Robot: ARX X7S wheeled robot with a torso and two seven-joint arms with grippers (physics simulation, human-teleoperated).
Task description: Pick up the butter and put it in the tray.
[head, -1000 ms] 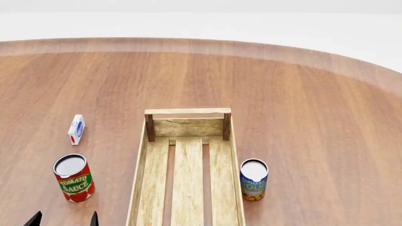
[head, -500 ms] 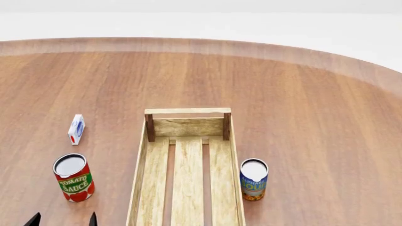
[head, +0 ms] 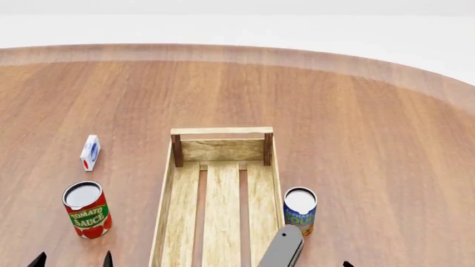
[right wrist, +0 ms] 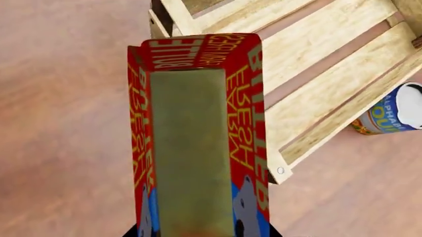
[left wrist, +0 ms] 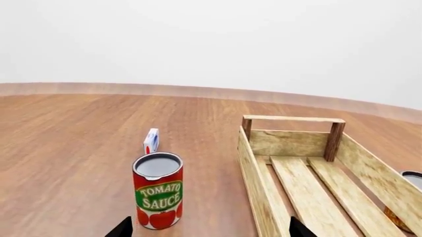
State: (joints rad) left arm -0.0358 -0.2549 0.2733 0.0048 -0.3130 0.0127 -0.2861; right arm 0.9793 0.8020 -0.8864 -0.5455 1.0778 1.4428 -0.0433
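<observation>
The butter (right wrist: pixel 197 133), a red-orange carton with yellow lettering and a plain olive face, sits between my right gripper's (right wrist: pixel 203 233) jaws, which are shut on it. It hangs above the near corner of the light-wood tray (right wrist: pixel 316 59). In the head view the butter (head: pixel 282 247) shows as a grey slab at the bottom edge, over the right rail of the tray (head: pixel 221 132). My left gripper (head: pixel 74 260) is open and empty, left of the tray (left wrist: pixel 293 119) and just short of the tomato sauce can (left wrist: pixel 158 190). Its tips stand wide apart in the left wrist view (left wrist: pixel 211 232).
A tomato sauce can (head: pixel 87 210) stands left of the tray. A small white-blue-red carton (head: pixel 90 152) lies beyond it. A blue soup can (head: pixel 300 210) stands against the tray's right side and also shows in the right wrist view (right wrist: pixel 389 114). The round wooden table (head: pixel 356 111) stretches beyond.
The butter has risen into the head view from the bottom edge, beside the soup can. The left gripper's tips have sunk slightly lower.
</observation>
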